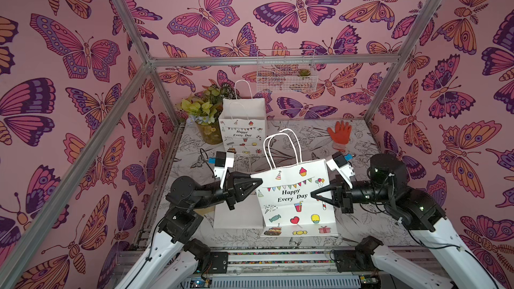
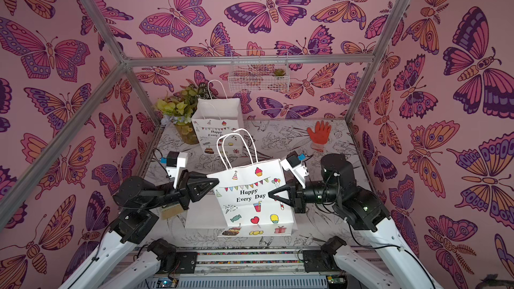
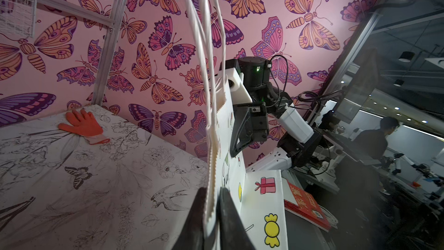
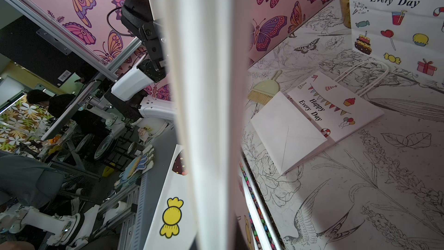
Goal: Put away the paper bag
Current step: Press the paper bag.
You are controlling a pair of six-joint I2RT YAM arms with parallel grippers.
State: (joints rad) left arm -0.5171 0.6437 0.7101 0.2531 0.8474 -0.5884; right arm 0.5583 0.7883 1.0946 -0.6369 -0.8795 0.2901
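White printed paper bag (image 1: 294, 204) upright at near table (image 1: 306, 134) edge, left gripper (image 1: 258, 182) and right gripper (image 1: 313, 193) jaws pinching its opposite side edges.

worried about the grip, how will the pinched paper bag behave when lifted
Probably light: the paper bag looks flat and empty. Likely to flex or sag, since the left gripper and right gripper pinch only its side edges. Its thin handles may sway.

Robot lab, aluminium frame (image 1: 274, 61), neighbouring arm (image 4: 40, 220)
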